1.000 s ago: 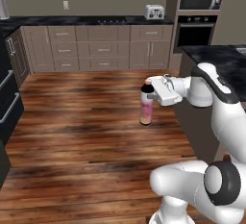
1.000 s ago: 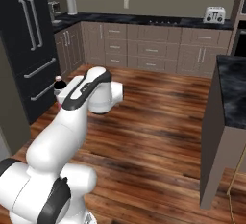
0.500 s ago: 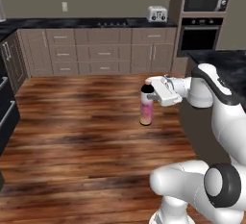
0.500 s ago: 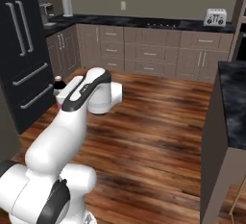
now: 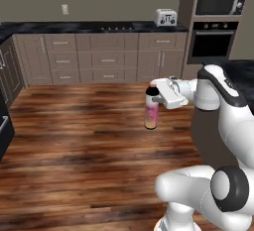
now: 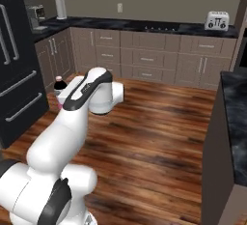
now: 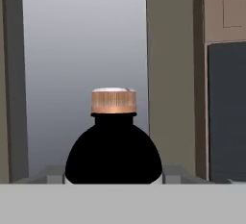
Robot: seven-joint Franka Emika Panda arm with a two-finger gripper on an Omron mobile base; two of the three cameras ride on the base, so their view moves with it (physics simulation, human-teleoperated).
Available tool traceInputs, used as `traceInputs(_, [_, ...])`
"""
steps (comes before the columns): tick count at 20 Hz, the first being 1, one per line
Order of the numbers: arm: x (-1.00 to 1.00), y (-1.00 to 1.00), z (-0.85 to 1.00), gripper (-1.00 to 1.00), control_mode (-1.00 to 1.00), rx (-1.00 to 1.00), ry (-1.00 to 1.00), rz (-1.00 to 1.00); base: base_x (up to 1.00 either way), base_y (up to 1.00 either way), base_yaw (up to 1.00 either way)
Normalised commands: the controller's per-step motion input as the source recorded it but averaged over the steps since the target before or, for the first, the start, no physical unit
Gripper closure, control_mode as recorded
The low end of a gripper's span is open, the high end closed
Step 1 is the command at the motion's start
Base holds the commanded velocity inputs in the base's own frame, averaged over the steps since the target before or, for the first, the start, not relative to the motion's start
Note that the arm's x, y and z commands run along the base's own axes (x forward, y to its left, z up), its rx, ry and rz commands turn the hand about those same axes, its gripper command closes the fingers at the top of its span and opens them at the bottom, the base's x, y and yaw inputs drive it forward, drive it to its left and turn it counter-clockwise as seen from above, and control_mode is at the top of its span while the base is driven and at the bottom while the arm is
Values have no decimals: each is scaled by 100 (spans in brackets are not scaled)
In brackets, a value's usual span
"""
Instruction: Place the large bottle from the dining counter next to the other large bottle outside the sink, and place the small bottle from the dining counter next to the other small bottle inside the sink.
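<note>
My gripper (image 5: 155, 94) is shut on a bottle (image 5: 151, 110) with a dark top and a pink-and-yellow label, holding it upright by the neck over the wooden floor. Its size class I cannot tell. In the hand view the bottle's black shoulder and copper cap (image 7: 114, 101) stand close between my fingertips. From the right base view my arm hides most of it, and the bottle's cap (image 6: 59, 79) peeks out at the left. The black dining counter (image 6: 235, 118) runs along the right edge.
Beige wall cabinets with a dark worktop line the back, carrying a toaster (image 5: 165, 17) and a paper towel roll (image 6: 61, 8). A built-in oven (image 5: 213, 41) stands at the right, a black fridge (image 6: 14, 74) at the left. Wooden floor (image 5: 74, 141) stretches between.
The whole picture has shifted, so the base has moved: the fridge slides off to the left and the cabinets come nearer. The bottle stays in my gripper, in the same pose.
</note>
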Motion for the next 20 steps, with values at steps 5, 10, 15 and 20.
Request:
traceInputs(5, [0,0,0,100,100,0,0,0,76,10,0])
traceInputs(10, [0,0,0,100,100,0,0,0,73,8,0])
traceInputs(15, [0,0,0,100,100,0,0,0,70,9,0])
traceInputs(20, [0,0,0,100,100,0,0,0,70,10,0])
